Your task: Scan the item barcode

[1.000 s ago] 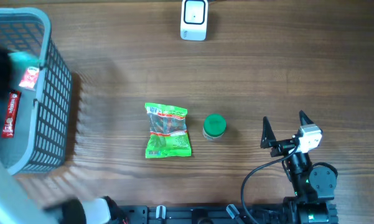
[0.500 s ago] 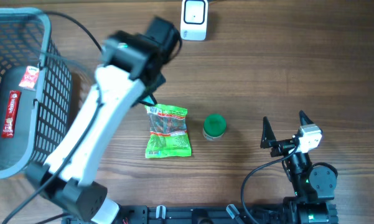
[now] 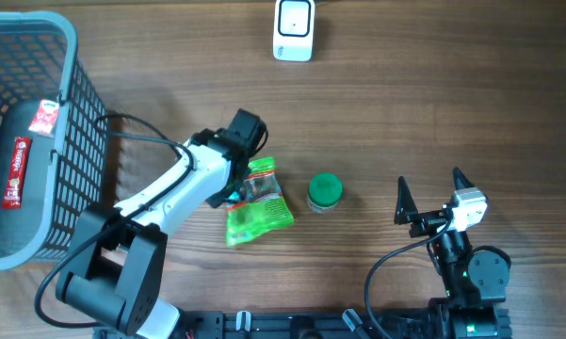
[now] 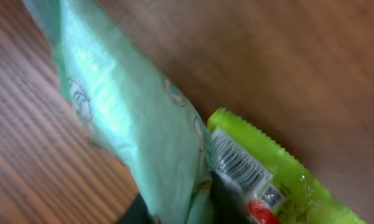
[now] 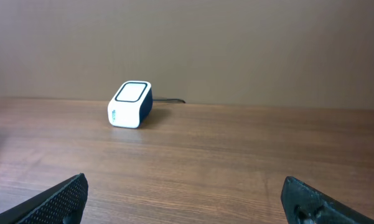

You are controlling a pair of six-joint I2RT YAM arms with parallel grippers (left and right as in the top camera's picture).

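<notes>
Here, left tool (image 3: 239, 186) at green packet (image 3: 262, 215), barcode (image 4: 236, 163) visible

The wooden table (image 3: 452, 94) carried a grey mesh basket (image 3: 87, 141) at its left edge. The basket stood upright, its open top facing the overhead camera. Two red packets lay inside it. A small red packet (image 3: 44, 117) sat against the right wall, close to the rim. A long red packet (image 3: 16, 171) lay further left and nearer the front, apart from the first. A jar with a green lid (image 3: 324, 191) stood upright near the table centre, well apart from the basket. In the right wrist view, a plain beige wall (image 5: 236, 50) rose behind the table's far edge.
</notes>
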